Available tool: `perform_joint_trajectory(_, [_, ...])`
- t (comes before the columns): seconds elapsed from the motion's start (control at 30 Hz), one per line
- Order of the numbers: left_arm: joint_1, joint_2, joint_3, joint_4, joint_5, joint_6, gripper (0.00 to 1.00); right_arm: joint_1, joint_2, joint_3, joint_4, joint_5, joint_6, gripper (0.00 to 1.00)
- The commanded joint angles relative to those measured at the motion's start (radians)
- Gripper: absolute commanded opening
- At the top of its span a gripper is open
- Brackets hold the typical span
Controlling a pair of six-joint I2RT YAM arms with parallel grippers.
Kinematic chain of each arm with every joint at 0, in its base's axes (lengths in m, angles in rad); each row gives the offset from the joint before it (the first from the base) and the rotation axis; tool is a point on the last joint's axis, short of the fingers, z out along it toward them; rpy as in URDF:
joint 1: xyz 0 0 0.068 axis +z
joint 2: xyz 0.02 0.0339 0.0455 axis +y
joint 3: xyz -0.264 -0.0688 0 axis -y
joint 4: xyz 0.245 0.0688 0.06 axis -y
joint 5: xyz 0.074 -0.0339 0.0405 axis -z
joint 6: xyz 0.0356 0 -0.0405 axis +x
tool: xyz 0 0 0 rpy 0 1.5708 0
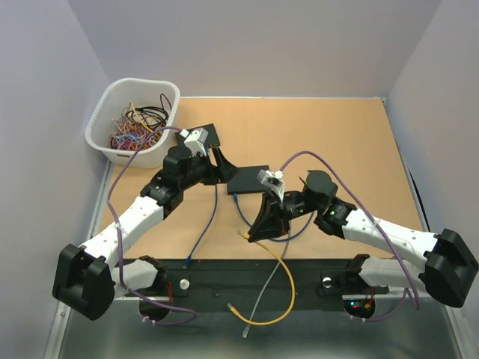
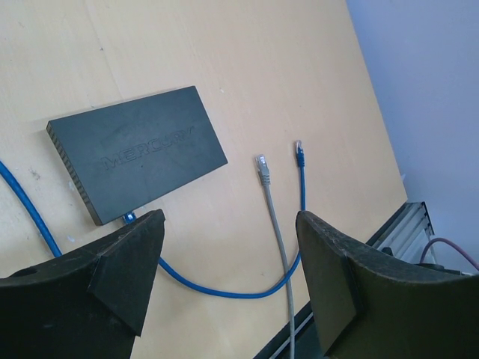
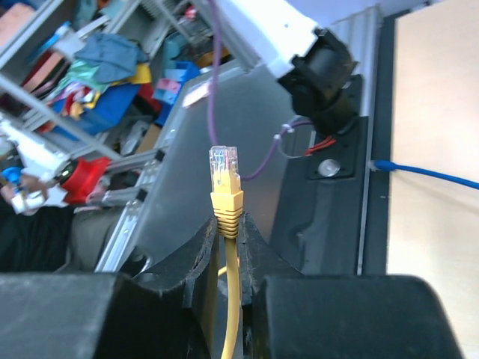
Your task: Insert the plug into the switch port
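At far left of the table (image 1: 337, 134), one white basket (image 1: 138, 157) holds a tangle of coloured wires (image 1: 135, 131); it is the only container at the table. Just right of it lies one flat black box (image 1: 208, 134), partly hidden by the left arm. Left gripper (image 2: 230, 224): jaws spread wide, nothing between them, close to the left end of the switch (image 2: 138, 153). The switch is a single black slab lettered MERCURY, lying flat near the table's middle. One blue cable (image 2: 232, 294) emerges at the switch's near edge, by a finger, and loops rightward. Two loose connectors lie side by side to the right of the switch, apart from it: one grey plug (image 2: 262, 168) and one blue plug (image 2: 299, 153). Right gripper (image 3: 228, 232): jaws closed on the yellow cable (image 3: 230, 314) just behind its boot. The plug (image 3: 224, 166), one clear connector, projects beyond the fingertips, held apart from the switch on its near side. The blue strands in the top view are two cables.
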Motion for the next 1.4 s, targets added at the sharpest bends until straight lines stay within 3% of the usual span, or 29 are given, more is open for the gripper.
perform_joint_trajectory(0.0, [0.003, -0.018, -0.004, 0.029, 0.012, 0.002, 0.82, 0.005, -0.044, 0.013, 0.137, -0.114, 0.078, 0.00])
perform_joint_trajectory(0.13, [0.002, -0.010, -0.005, 0.032, 0.013, 0.000, 0.81, 0.005, -0.067, -0.001, 0.162, -0.110, 0.099, 0.01])
perform_joint_trajectory(0.57, [0.010, 0.122, 0.065, 0.064, -0.025, 0.043, 0.81, -0.019, -0.095, -0.119, 0.128, 0.184, 0.055, 0.01])
perform_joint_trajectory(0.8, [0.020, 0.335, 0.174, 0.078, -0.072, 0.086, 0.81, -0.077, -0.090, -0.128, -0.047, 0.454, 0.009, 0.01])
perform_joint_trajectory(0.97, [0.022, 0.475, 0.275, 0.075, -0.095, 0.105, 0.80, -0.080, 0.015, -0.059, -0.249, 0.678, -0.045, 0.01])
perform_joint_trajectory(1.13, [0.023, 0.620, 0.401, 0.034, -0.105, 0.120, 0.80, -0.085, 0.095, -0.037, -0.303, 0.740, -0.040, 0.00])
perform_joint_trajectory(1.27, [0.023, 0.595, 0.384, 0.056, -0.050, 0.111, 0.79, -0.090, 0.079, -0.031, -0.300, 0.723, -0.051, 0.00])
perform_joint_trajectory(1.37, [0.023, 0.507, 0.285, 0.118, 0.042, 0.085, 0.77, -0.091, 0.050, -0.019, -0.294, 0.731, -0.063, 0.00])
